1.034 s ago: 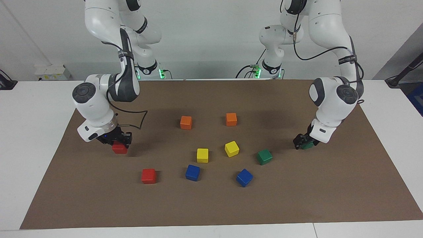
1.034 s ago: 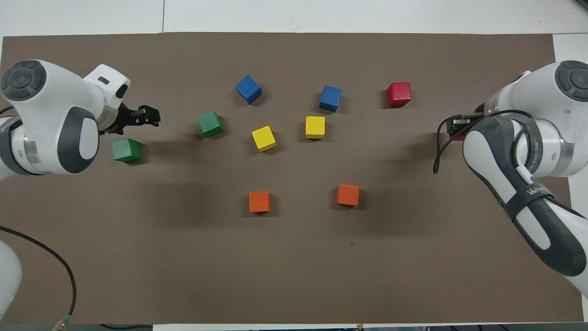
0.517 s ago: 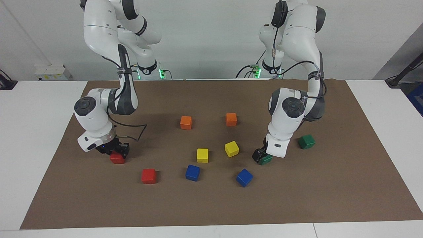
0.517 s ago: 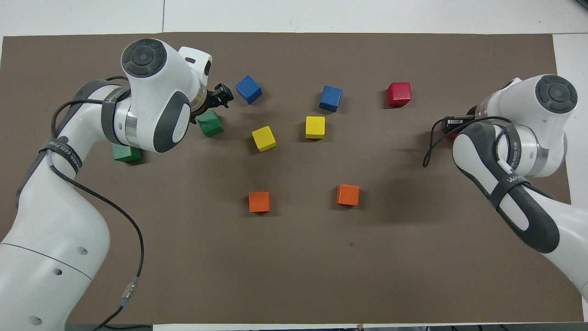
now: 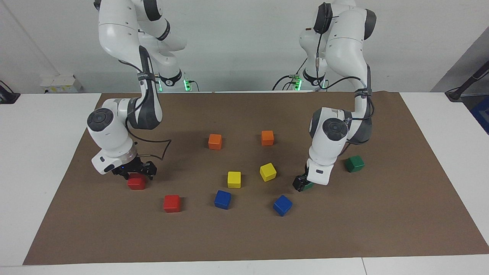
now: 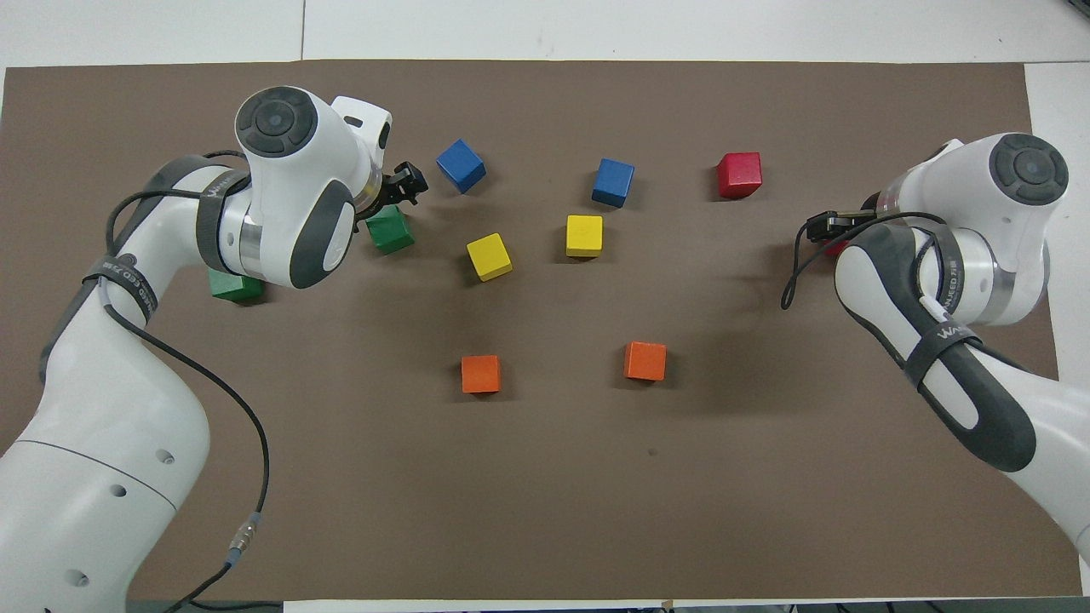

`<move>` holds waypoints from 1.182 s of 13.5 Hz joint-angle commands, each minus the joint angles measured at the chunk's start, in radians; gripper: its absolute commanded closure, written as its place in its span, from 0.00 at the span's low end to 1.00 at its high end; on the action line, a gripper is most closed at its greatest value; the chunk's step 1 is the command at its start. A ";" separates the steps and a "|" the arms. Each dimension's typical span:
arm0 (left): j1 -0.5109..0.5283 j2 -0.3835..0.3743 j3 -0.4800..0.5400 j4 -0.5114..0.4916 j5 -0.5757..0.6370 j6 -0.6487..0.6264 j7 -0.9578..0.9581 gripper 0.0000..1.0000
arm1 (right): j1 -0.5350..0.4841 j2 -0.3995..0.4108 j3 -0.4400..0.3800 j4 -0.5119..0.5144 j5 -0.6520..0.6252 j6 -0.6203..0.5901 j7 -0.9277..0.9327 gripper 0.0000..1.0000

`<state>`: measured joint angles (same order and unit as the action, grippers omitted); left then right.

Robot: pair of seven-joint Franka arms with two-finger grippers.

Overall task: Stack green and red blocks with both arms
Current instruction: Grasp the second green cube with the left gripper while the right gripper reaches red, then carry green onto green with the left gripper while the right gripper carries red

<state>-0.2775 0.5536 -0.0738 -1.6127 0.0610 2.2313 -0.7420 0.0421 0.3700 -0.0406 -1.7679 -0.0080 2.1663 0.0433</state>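
My left gripper (image 5: pixel 301 183) is down at a dark green block (image 5: pixel 308 186) near the table's middle, and the hand hides most of it; that block also shows in the overhead view (image 6: pixel 392 232). The second green block (image 5: pixel 354 163) lies free toward the left arm's end. My right gripper (image 5: pixel 135 170) is open just over a red block (image 5: pixel 136 182) that rests on the mat at the right arm's end. The second red block (image 5: pixel 172 203) lies free, farther from the robots.
Two orange cubes (image 5: pixel 215 141) (image 5: pixel 267 138) lie nearest the robots. Two yellow cubes (image 5: pixel 234 179) (image 5: pixel 267 172) and two blue cubes (image 5: pixel 222 199) (image 5: pixel 282 205) lie mid-table. All lie on a brown mat (image 5: pixel 244 236).
My left arm swung from the outer green block to the inner one and lowered at it. My right gripper set its red block on the mat and opened.
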 commanded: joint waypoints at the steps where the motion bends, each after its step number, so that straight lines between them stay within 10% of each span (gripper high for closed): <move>1: -0.012 -0.027 0.005 -0.050 0.026 0.028 -0.017 0.00 | 0.070 0.047 0.004 0.181 -0.018 -0.129 0.093 0.00; 2: -0.012 -0.029 0.005 -0.053 0.036 0.030 -0.016 0.21 | 0.108 0.069 0.004 0.197 -0.020 -0.129 0.119 0.00; 4: -0.011 -0.031 0.003 -0.041 0.066 -0.004 -0.011 1.00 | 0.142 0.148 0.002 0.304 -0.046 -0.144 0.165 0.00; 8: 0.021 -0.052 0.005 0.109 0.053 -0.315 0.206 1.00 | 0.134 0.248 0.005 0.416 -0.070 -0.155 0.168 0.00; 16: 0.296 -0.281 0.000 -0.167 0.005 -0.273 0.645 1.00 | 0.127 0.375 0.011 0.542 -0.063 -0.129 0.164 0.00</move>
<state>-0.0180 0.3161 -0.0646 -1.6963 0.0954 1.9008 -0.1336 0.1858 0.7051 -0.0417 -1.2700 -0.0645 2.0371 0.2046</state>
